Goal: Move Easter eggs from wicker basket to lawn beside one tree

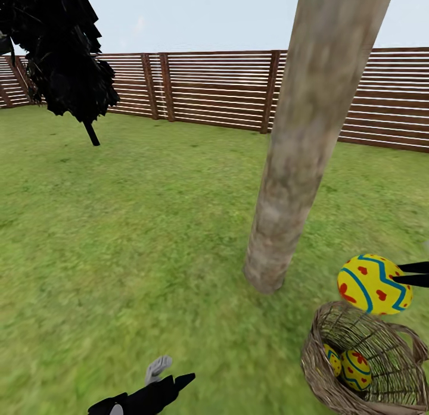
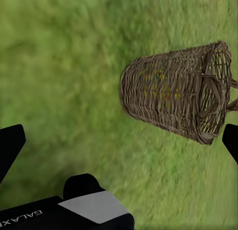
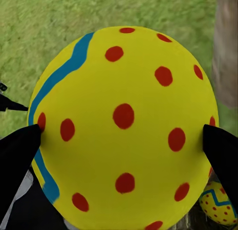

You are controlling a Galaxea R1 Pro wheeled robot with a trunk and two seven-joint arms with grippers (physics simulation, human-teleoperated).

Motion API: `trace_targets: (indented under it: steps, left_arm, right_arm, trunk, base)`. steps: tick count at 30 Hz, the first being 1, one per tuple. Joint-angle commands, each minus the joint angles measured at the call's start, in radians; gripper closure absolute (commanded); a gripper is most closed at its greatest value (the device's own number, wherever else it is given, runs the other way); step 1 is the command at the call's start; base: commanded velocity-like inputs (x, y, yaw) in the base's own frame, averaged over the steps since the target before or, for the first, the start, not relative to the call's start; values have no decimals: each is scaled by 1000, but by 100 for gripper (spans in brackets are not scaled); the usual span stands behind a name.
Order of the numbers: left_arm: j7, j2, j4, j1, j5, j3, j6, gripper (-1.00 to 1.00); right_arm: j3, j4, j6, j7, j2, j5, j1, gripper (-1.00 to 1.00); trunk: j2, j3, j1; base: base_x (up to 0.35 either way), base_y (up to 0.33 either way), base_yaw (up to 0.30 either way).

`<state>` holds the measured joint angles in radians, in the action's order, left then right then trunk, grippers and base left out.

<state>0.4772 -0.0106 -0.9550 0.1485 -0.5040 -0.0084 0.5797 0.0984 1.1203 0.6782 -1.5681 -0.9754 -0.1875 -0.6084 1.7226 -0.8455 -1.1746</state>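
My right gripper (image 1: 398,272) is shut on one yellow Easter egg (image 1: 372,284) and holds it in the air above the wicker basket (image 1: 322,367), right of the tree trunk's base (image 1: 268,272). In the right wrist view the held egg (image 3: 124,121) with red dots sits between both fingers (image 3: 20,160). Two more eggs (image 1: 356,370) lie inside the basket; one of them (image 3: 218,205) peeks past the held egg. My left gripper (image 1: 170,374) hangs open low over the lawn (image 1: 119,236), left of the basket (image 2: 173,93), with nothing between its fingers (image 2: 10,148).
The pale tree trunk (image 1: 310,117) leans up through the middle right of the head view. A dark cypress-like tree (image 1: 65,58) stands far left. A brown slatted fence (image 1: 214,93) closes the back of the lawn. Open grass stretches left of the trunk.
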Motion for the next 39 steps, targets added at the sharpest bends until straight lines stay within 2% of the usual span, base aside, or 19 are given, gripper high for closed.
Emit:
trace_targets:
  steps: [1, 13, 26, 36, 39]
  left_arm:
    - [-1, 0, -1, 0, -8, 1, 8, -100]
    - [-2, -1, -1, 0, -7, 1, 8, -100]
    - [-2, -2, -1, 0, -8, 1, 8, -100]
    - [-2, -2, -1, 0, -8, 1, 8, -100]
    - [-2, -2, -1, 0, -7, 1, 8, -100]
  right_arm:
    - [0, 0, 11, -3, -3, -7, -1, 100]
    - [0, -1, 11, -3, -12, -13, -1, 100]
    - [-2, 0, 12, -3, -11, -12, -1, 100]
    - [-10, 12, 30, -3, 7, -10, -1, 100]
    - [-16, 16, 46, -3, 24, -6, -1, 100]
  trunk:
    - [0, -1, 0]
    - [0, -1, 0]
    - [0, -1, 0]
    - [0, -1, 0]
    - [0, -1, 0]
  base:
    - [65, 52, 0]
    - [157, 229, 0]
    - [-47, 303, 0]
    - [-3, 306, 0]
    - [0, 306, 0]
